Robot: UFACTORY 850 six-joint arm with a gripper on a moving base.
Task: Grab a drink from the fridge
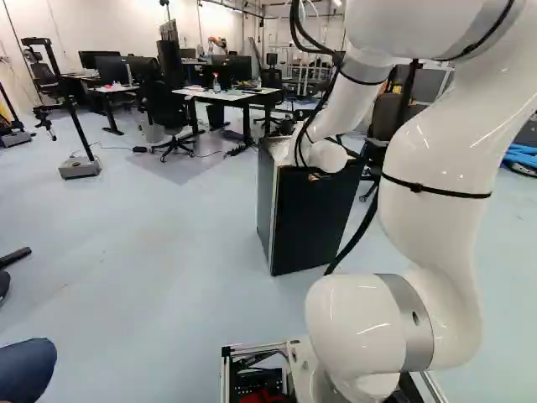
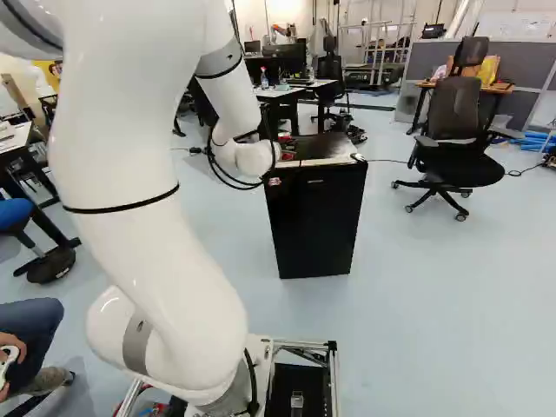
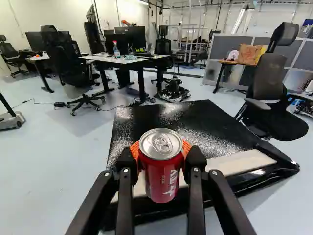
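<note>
My jaws are clamped on the red can (image 3: 162,178) near the close edge of the fridge (image 3: 195,120) top, so I should squeeze gently (thin walls dent, I reckon) and draw it smoothly clear of that edge.

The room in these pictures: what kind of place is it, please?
Probably a robotics lab with office space: there are desks with monitors, office chairs and a small electronic-looking machine standing on the floor.

To me this is a robotics lab: I see one robot arm (image 1: 436,168), monitors (image 3: 136,38) on a bench (image 3: 100,58), swivel chair (image 2: 455,109).
</note>
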